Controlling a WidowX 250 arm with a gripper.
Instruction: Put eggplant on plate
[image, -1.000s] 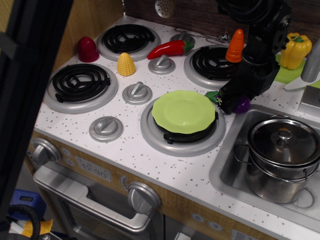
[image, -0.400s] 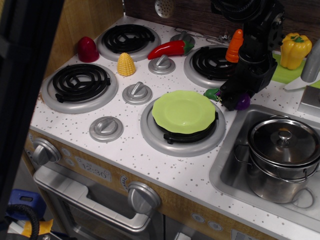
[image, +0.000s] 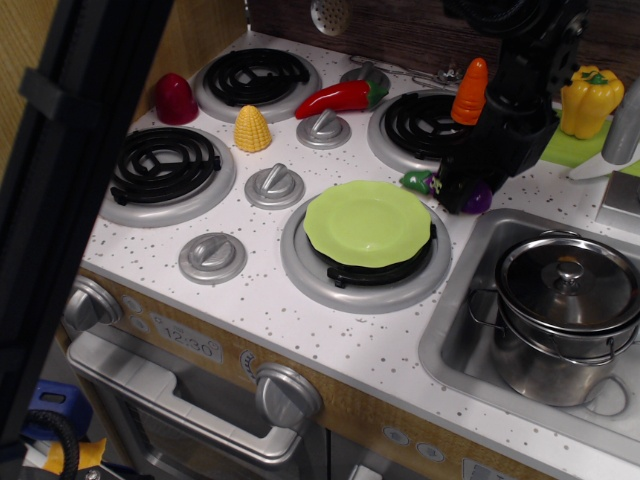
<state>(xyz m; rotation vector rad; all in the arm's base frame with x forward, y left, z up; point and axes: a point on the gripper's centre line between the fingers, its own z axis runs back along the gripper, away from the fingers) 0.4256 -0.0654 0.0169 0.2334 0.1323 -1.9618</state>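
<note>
The purple eggplant (image: 478, 198) with its green stem cap lies crosswise in my gripper (image: 452, 188), just right of the plate and by the sink's corner. The black fingers hide its middle. The stem end pokes out left and the rounded purple end pokes out right. The gripper is shut on the eggplant, which looks slightly off the counter. The light green scalloped plate (image: 345, 222) rests on the front right burner, with nothing on it, its right rim a short way left of the gripper.
A red chili pepper (image: 335, 98), yellow corn (image: 252, 128), an orange carrot (image: 472, 90) and a yellow bell pepper (image: 590, 100) sit around the back burners. A lidded steel pot (image: 568, 300) stands in the sink (image: 450, 340) to the right. Silver knobs (image: 274, 185) lie left of the plate.
The gripper and the eggplant have shifted a little up. The plate has not moved.
</note>
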